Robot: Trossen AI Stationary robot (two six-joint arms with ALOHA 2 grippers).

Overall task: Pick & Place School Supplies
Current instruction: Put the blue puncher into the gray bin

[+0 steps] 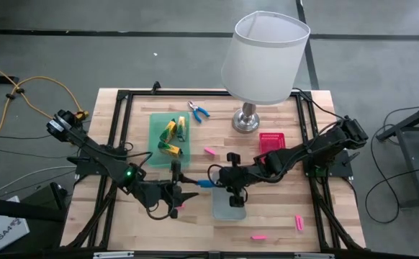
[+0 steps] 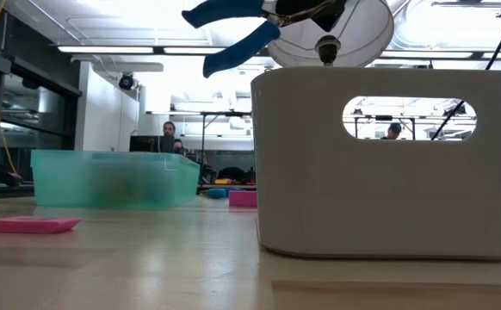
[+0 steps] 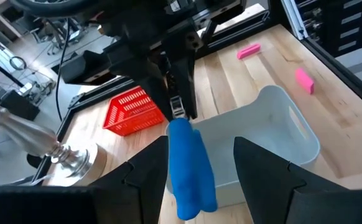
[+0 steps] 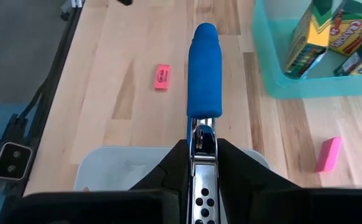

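Two dark arms are meeting over the wooden surface (image 1: 123, 223), just above the grey tray (image 1: 229, 206). Left of the tray, the left claw (image 1: 183, 194) is standing open, its fingers (image 3: 265, 171) flanking the blue handles without visibly pressing them. Between them, the blue-handled pliers are hanging above the tray's rim. Right of it, the right claw (image 1: 222, 178) is gripping the tool's metal end.
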